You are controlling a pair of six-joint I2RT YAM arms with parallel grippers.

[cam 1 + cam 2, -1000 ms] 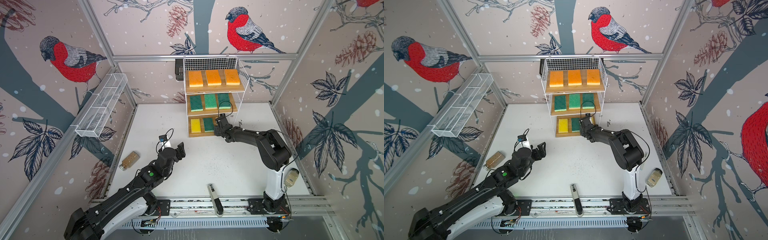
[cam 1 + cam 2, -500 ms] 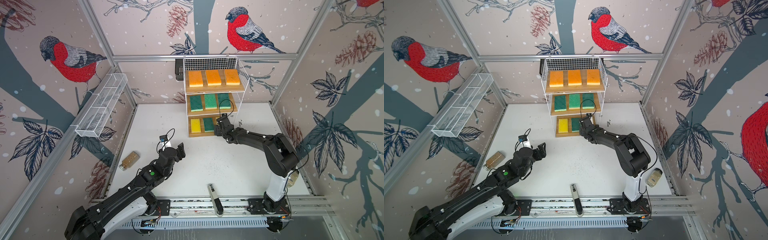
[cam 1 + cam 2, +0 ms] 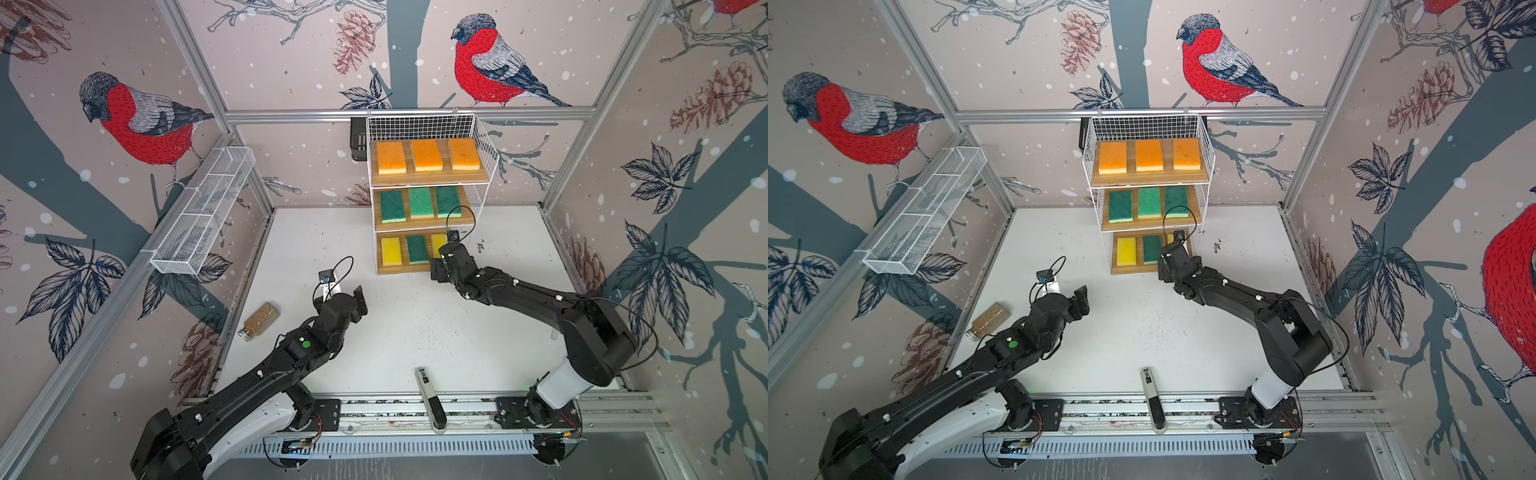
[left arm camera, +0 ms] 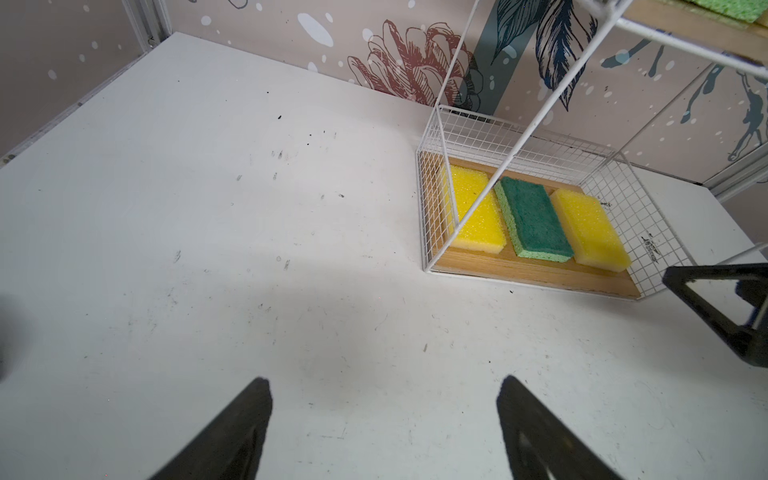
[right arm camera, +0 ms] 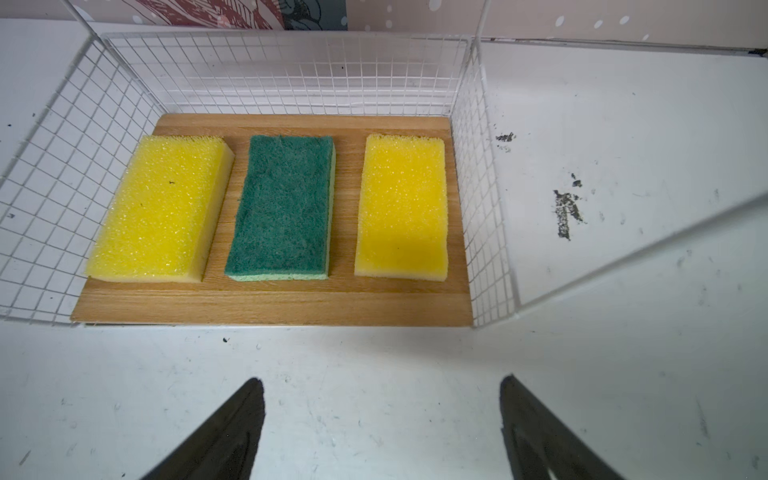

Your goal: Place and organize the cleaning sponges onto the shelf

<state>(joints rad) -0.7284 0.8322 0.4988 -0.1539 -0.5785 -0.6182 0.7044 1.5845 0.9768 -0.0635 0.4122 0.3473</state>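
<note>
The shelf (image 3: 428, 178) stands at the back of the table, a white wire rack with three wood boards. Three orange sponges (image 3: 426, 155) lie on the top board and three green ones (image 3: 420, 202) on the middle board. On the bottom board (image 5: 266, 299) lie a yellow sponge (image 5: 160, 208), a green one (image 5: 282, 208) and a second yellow one (image 5: 401, 205). My right gripper (image 5: 380, 380) is open and empty, just in front of that board; in both top views it partly hides the right yellow sponge (image 3: 437, 240). My left gripper (image 4: 384, 380) hovers open and empty over bare table (image 3: 345, 291).
A long white mesh trough (image 3: 203, 216) hangs on the left wall. A small jar of brown grains (image 3: 259, 320) lies near the table's left edge. A slim white-and-black handheld device (image 3: 430, 399) rests across the front rail.
My right gripper has drawn back a little from the bottom board toward the front and its jaws have spread wider. The left arm has hardly moved.
</note>
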